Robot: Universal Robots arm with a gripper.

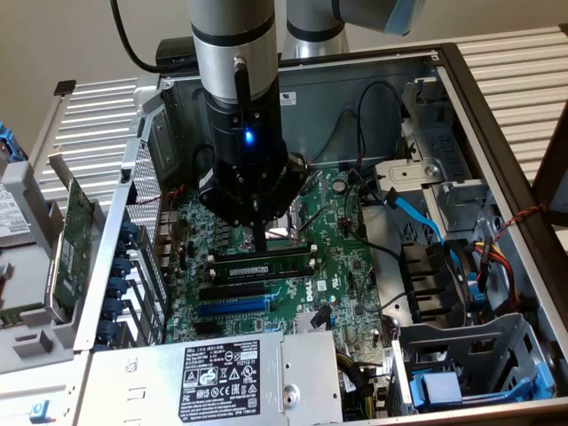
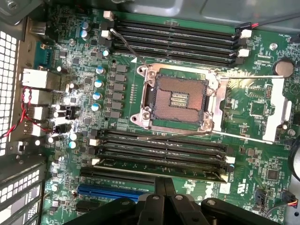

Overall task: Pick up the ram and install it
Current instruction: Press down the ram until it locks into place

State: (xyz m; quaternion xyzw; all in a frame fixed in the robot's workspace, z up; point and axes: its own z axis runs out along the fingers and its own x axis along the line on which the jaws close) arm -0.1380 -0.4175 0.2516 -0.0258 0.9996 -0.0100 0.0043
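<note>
The ram (image 1: pixel 280 264), a long narrow green stick, stands on edge in the memory slot nearest the blue expansion slot, beside the CPU socket (image 2: pixel 180 98). In the wrist view the ram (image 2: pixel 140 165) fills the last slot of the lower bank, between white end clips. My gripper (image 1: pixel 259 233) hangs straight down over the stick's middle with its two fingers pressed together. The fingertips are at the ram's top edge, and the gripper (image 2: pixel 164 185) has nothing between its fingers. Whether the tips touch the stick I cannot tell.
The open computer case (image 1: pixel 470 115) walls in the motherboard. A power supply (image 1: pixel 235 373) lies at the front, and a drive cage with blue cables (image 1: pixel 417 217) is at the exterior view's right. A green expansion card (image 1: pixel 75 235) leans outside the case on the left.
</note>
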